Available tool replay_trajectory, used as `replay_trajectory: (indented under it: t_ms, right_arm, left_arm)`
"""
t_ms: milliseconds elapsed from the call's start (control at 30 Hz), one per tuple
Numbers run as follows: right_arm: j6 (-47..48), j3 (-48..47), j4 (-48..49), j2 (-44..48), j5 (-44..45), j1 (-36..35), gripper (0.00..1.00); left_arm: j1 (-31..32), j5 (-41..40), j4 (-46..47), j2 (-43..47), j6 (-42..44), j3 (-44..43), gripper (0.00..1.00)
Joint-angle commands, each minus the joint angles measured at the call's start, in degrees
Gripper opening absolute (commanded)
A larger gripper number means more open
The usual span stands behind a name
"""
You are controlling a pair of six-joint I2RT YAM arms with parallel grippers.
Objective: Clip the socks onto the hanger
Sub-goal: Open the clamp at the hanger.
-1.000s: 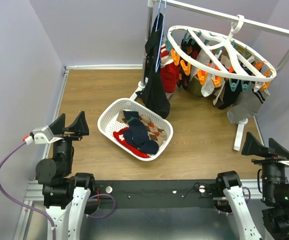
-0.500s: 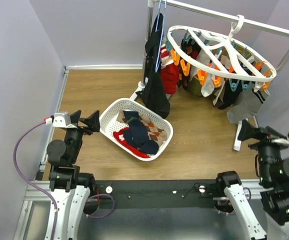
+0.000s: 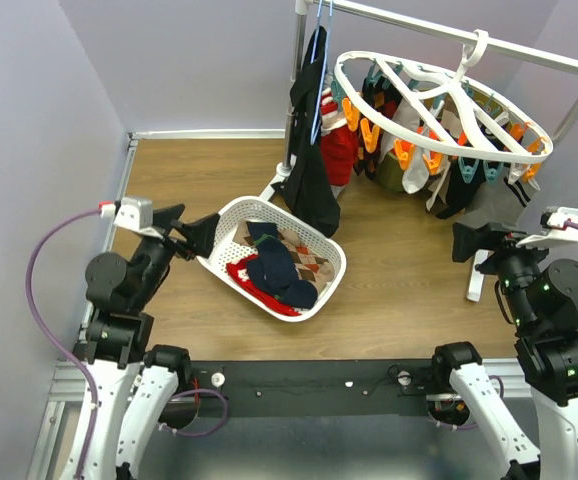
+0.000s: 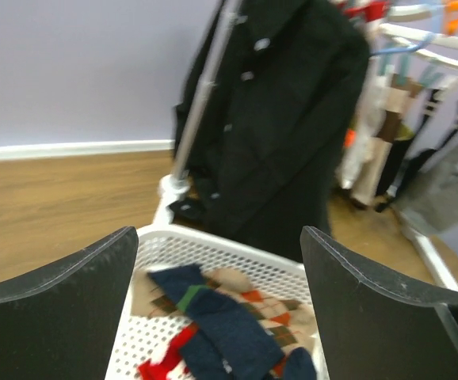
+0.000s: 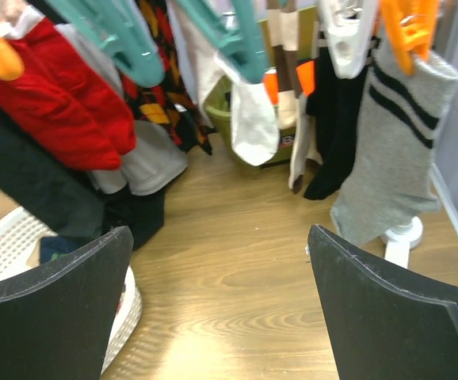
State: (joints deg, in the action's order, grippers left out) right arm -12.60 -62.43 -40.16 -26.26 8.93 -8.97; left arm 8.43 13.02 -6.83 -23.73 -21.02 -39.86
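Observation:
Loose socks (image 3: pixel 274 268), navy, red with white trim and argyle, lie heaped in a white perforated basket (image 3: pixel 219 225) on the floor. In the left wrist view the navy sock (image 4: pixel 221 332) lies on top of the argyle one (image 4: pixel 272 309). The white oval hanger (image 3: pixel 439 140) hangs from the rack rail, with several socks hanging from its orange and teal clips. My left gripper (image 3: pixel 191 235) is open and empty, just left of the basket rim (image 4: pixel 237 247). My right gripper (image 3: pixel 472 243) is open and empty, below the hanger's right side, facing a red sock (image 5: pixel 70 111) and a grey striped sock (image 5: pixel 387 150).
A large black garment (image 3: pixel 309 160) on a thin blue hanger hangs from the rack pole (image 3: pixel 295 90) behind the basket. The rack's white foot (image 3: pixel 477 275) stands close to my right gripper. Purple walls close in on the left, back and right.
Both arms have swung inward. My left gripper moved right toward the basket. My right gripper moved left and forward toward the hanging socks. Both stay open.

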Motion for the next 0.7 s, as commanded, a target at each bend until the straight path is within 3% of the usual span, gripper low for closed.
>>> replay_trajectory:
  t_ms: [0, 100, 400, 667]
  right_arm:
    - [-0.2, -1.1, -1.8, 0.9, -5.5, 0.3, 1.00]
    - [0.4, -0.8, -2.3, 1.1, -7.8, 0.2, 1.00]
    - [0.9, 0.7, -2.7, 3.8, -11.1, 0.3, 1.00]
    - [0.7, 0.7, -2.8, 3.9, -15.0, 0.3, 1.00]
  left_arm:
    - [2.3, 11.1, -5.1, -12.0, 0.2, -11.6, 0.93]
    - [6.5, 12.8, -6.8, -19.4, 0.3, -19.8, 0.92]
    - [19.9, 6.6, -8.1, -33.7, -1.5, -38.9, 0.93]
    - [25.8, 0.7, -8.2, -44.0, -4.0, -54.5, 0.92]
